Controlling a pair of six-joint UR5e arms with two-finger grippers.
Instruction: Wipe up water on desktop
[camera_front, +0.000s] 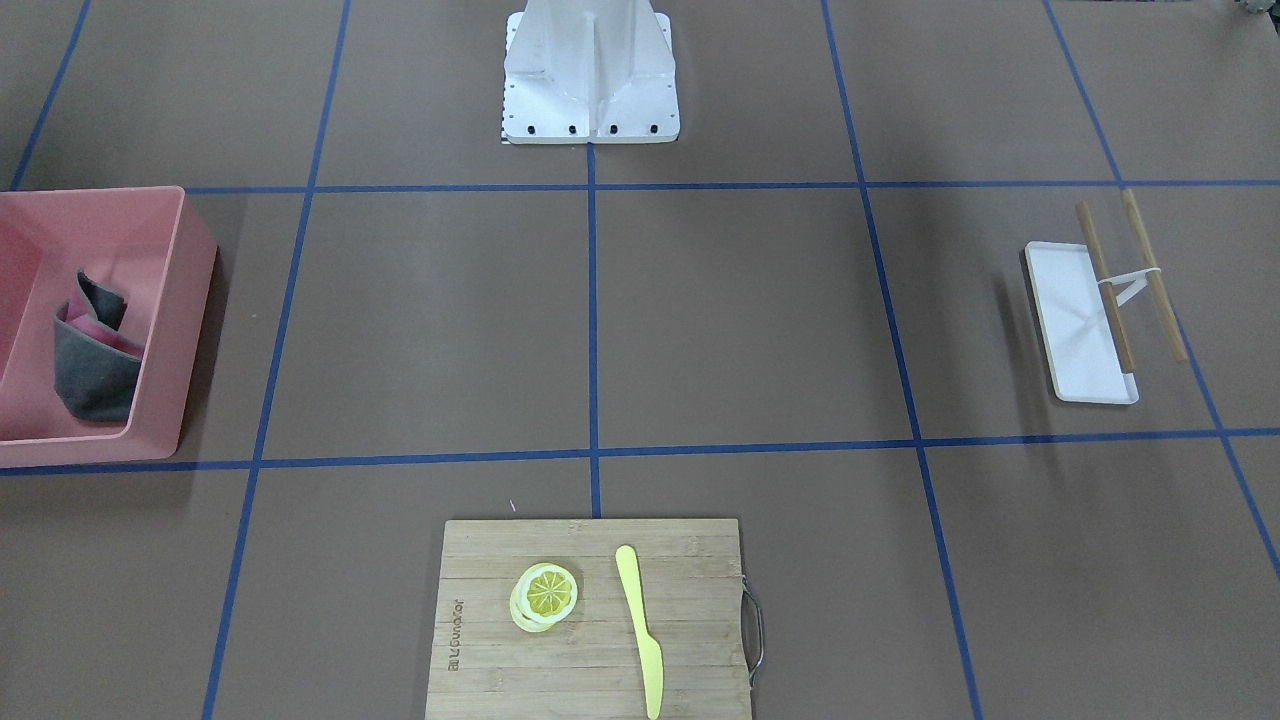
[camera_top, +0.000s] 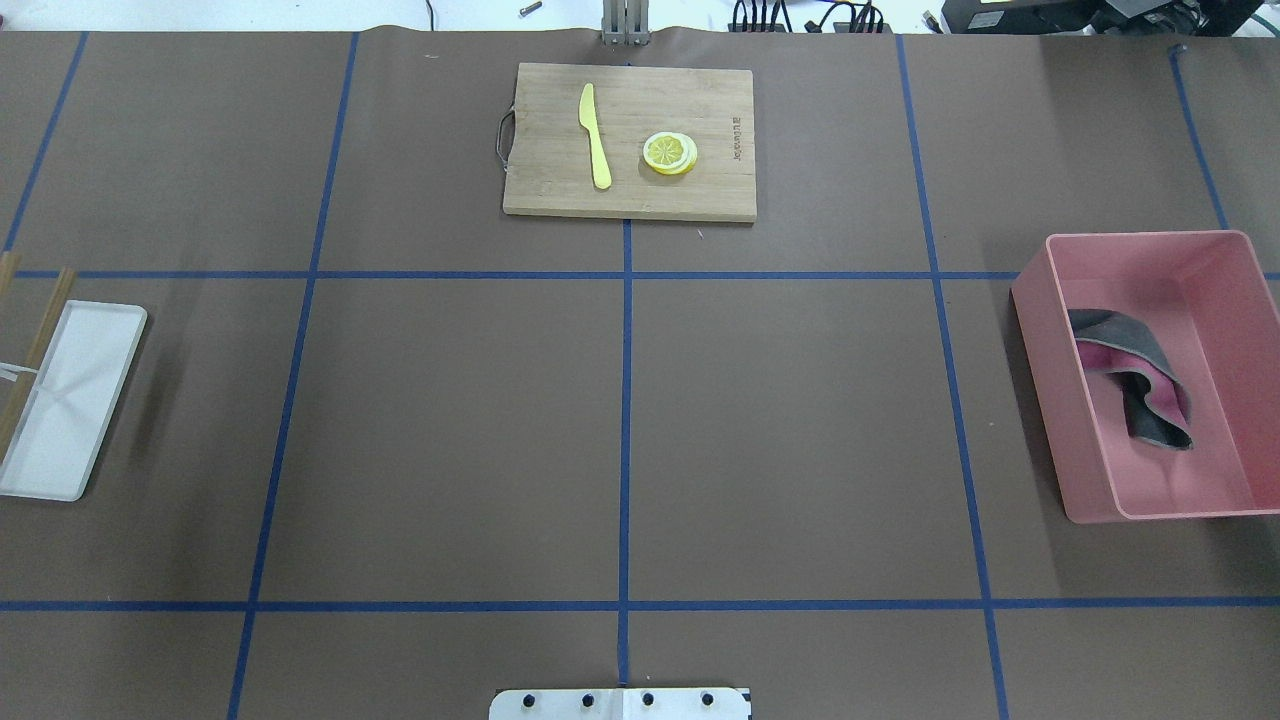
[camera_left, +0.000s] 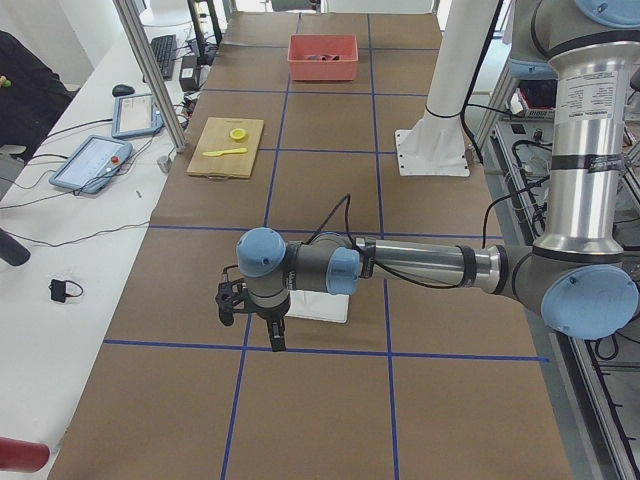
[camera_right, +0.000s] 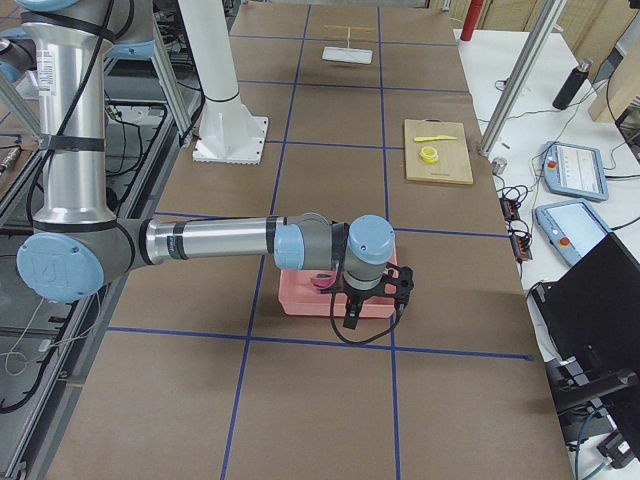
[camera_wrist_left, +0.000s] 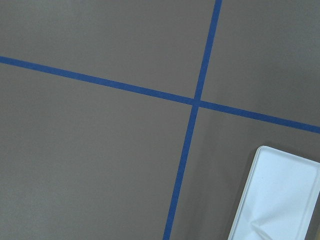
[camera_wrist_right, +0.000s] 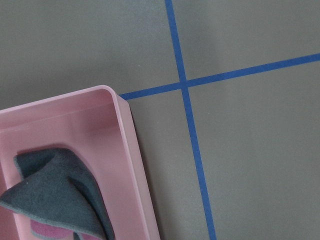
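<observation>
Only the side views show me the arms. The left gripper (camera_left: 250, 322) hangs over the desktop (camera_top: 450, 430) beside the white tray (camera_top: 70, 400), and the right gripper (camera_right: 372, 305) hangs at the pink bin (camera_top: 1040, 310). I cannot tell whether either is spread or pressed together. Overhead, a grey-and-pink cloth (camera_top: 1135, 375) lies crumpled in the bin. On the bamboo cutting board (camera_top: 690, 200), at the far edge, a yellow knife (camera_top: 594, 135) lies beside lemon slices (camera_top: 669, 153).

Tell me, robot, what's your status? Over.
Left pincer and right pincer hovering, grip unclear. Desktop shows no visible water. Cloth sits in pink bin. Nothing blocking.
</observation>
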